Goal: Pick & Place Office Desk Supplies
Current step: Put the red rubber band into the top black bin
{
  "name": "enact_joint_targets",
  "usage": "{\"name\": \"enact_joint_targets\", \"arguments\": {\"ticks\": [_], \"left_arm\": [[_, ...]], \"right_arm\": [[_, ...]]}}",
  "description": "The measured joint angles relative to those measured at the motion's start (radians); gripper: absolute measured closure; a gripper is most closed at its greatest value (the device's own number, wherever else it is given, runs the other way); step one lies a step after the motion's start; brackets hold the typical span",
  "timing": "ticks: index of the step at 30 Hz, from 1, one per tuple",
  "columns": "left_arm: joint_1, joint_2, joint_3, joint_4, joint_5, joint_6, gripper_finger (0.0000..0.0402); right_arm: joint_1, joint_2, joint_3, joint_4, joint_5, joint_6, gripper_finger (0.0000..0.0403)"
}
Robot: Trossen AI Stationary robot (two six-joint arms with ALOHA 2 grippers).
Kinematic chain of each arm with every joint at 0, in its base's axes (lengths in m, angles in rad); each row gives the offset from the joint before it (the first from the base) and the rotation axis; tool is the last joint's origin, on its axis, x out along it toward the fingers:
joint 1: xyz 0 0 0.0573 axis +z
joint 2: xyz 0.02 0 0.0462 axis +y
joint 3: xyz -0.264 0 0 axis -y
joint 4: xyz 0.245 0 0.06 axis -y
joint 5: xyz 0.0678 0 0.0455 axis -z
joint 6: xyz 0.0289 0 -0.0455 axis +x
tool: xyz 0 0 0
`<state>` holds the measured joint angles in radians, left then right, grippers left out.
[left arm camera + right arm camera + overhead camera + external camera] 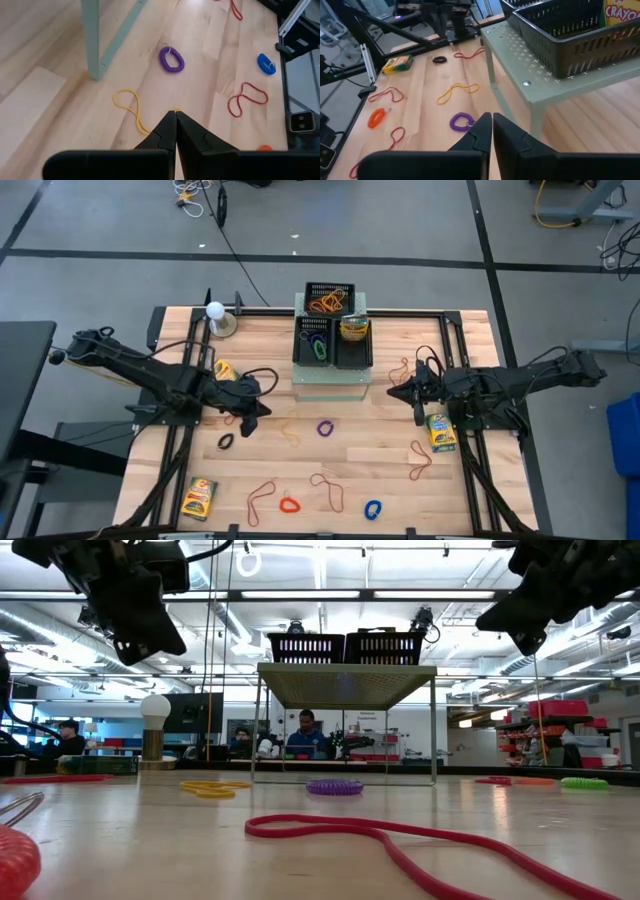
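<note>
My left gripper (258,409) is shut and empty, raised above the left middle of the table (140,630). In its wrist view (175,114) its tips stand over a yellow rubber band (131,111) that lies flat on the wood. A purple loop (325,428) lies between the arms and also shows in the left wrist view (171,59). My right gripper (394,390) is shut and empty, raised beside the pale-green stand (488,117). Crayon boxes (441,432) lie at the front left (199,498), by the left arm (225,370) and under the right arm.
The pale-green perforated stand (328,383) at the back middle carries black mesh trays (330,300) with bands, a green loop (318,348) and a crayon box (354,328). Black (225,442), red (290,504) and blue (373,509) loops and several orange-brown bands (421,460) lie scattered on the table. A white bulb (215,313) stands at the back left.
</note>
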<state>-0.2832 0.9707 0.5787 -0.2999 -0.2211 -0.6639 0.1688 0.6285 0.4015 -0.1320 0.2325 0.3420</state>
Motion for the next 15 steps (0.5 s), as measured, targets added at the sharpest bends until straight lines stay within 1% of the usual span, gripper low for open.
{"name": "enact_joint_targets", "arguments": {"ticks": [6, 9, 11, 14, 15], "left_arm": [[0.001, -0.001, 0.001, -0.032, 0.091, -0.050, 0.0393], [0.001, 0.000, 0.001, -0.029, 0.125, -0.047, 0.0393], [0.001, 0.003, 0.001, -0.040, 0.168, -0.059, 0.0393], [-0.005, 0.003, 0.001, -0.083, 0.270, -0.175, 0.0393], [-0.016, 0.003, 0.001, -0.110, 0.279, -0.223, 0.0393]], "right_arm": [[0.000, -0.001, 0.000, 0.001, 0.000, 0.000, 0.0378], [0.000, -0.001, 0.000, 0.001, 0.000, 0.000, 0.0378], [0.000, -0.001, 0.000, 0.001, 0.000, 0.000, 0.0378], [0.000, -0.001, 0.000, 0.001, 0.000, 0.000, 0.0378], [0.000, -0.001, 0.000, 0.001, 0.000, 0.000, 0.0378]]}}
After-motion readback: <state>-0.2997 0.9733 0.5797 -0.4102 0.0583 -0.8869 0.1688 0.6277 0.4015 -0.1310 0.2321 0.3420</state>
